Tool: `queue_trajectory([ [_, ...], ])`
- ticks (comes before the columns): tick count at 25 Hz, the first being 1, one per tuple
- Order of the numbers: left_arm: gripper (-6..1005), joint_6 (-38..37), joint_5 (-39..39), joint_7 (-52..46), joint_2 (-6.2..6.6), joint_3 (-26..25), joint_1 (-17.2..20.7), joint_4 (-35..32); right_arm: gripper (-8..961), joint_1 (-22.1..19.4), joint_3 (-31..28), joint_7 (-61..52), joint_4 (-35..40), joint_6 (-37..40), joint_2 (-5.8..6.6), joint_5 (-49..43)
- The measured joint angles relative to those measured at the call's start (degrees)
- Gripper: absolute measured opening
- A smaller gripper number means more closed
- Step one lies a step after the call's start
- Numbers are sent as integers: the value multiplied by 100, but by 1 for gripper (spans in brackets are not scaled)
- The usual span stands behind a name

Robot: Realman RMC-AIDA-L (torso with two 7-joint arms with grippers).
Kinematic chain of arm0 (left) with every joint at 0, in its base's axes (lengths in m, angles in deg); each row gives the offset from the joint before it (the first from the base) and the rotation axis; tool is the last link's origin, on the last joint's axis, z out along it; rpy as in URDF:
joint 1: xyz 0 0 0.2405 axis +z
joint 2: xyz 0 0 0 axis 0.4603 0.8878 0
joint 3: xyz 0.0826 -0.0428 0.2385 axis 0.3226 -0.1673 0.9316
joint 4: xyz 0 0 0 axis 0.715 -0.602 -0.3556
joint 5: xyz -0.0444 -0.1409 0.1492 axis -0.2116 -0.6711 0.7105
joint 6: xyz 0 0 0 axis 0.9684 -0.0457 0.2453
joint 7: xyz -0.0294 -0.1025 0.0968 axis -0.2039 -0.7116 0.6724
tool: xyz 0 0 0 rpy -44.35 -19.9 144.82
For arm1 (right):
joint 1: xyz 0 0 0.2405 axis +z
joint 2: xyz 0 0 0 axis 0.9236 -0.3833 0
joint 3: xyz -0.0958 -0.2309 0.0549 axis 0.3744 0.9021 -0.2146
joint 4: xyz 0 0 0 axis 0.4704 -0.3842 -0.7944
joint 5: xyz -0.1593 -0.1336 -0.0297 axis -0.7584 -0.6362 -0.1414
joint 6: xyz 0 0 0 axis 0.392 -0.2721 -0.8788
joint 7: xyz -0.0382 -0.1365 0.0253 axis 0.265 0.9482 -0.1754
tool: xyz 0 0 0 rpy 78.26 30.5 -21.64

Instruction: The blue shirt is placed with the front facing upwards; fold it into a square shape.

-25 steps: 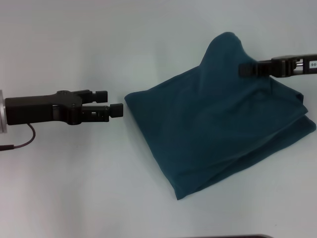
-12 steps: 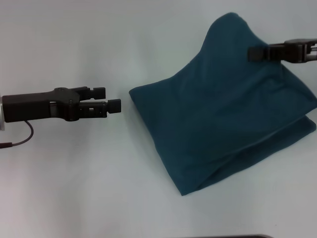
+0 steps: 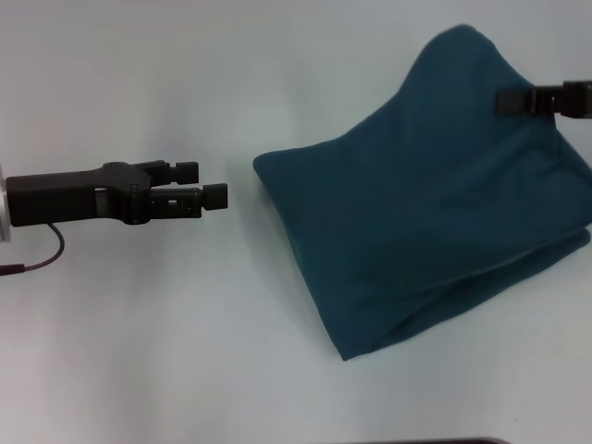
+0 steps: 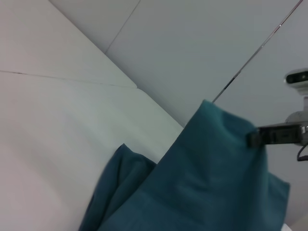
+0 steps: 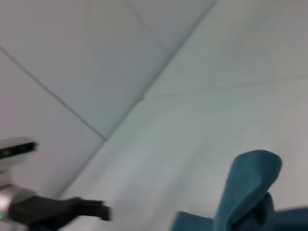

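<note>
The blue shirt lies folded in layers on the right of the white table, with one part pulled up into a peak at the far right. My right gripper reaches in from the right edge and is shut on that raised cloth. The left wrist view shows the same grip, the right gripper pinching the shirt near its lifted top. My left gripper hovers to the left of the shirt, open and empty, a short gap from the shirt's far-left corner. In the right wrist view a raised fold of the shirt shows, with the left gripper farther off.
The white table stretches bare on the left and front. A thin cable hangs by the left arm near the left edge. A dark edge shows at the bottom of the head view.
My right gripper has moved right and farther back with the cloth, dragging the shirt's upper layer rightward; its left corner slid right. The left gripper has hardly moved.
</note>
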Motion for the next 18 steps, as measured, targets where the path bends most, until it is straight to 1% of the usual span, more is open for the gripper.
queue_trajectory([
  [2,961,2,1,-22,-1,1,-10,-1,55,-34,14,-45,-10,-203,-20,-180],
  [8,960,-8,9,-110,-3,8,-55,-1,71,-6,16,-63,-122,-885,-144,-798],
  [12,960,1,12,-162,-3,26,-70,-10,82,-3,11,-73,-160,-1130,-163,-952],
  [18,960,16,12,-172,-3,15,-73,-29,98,-83,6,-115,-170,-1372,-149,-975],
])
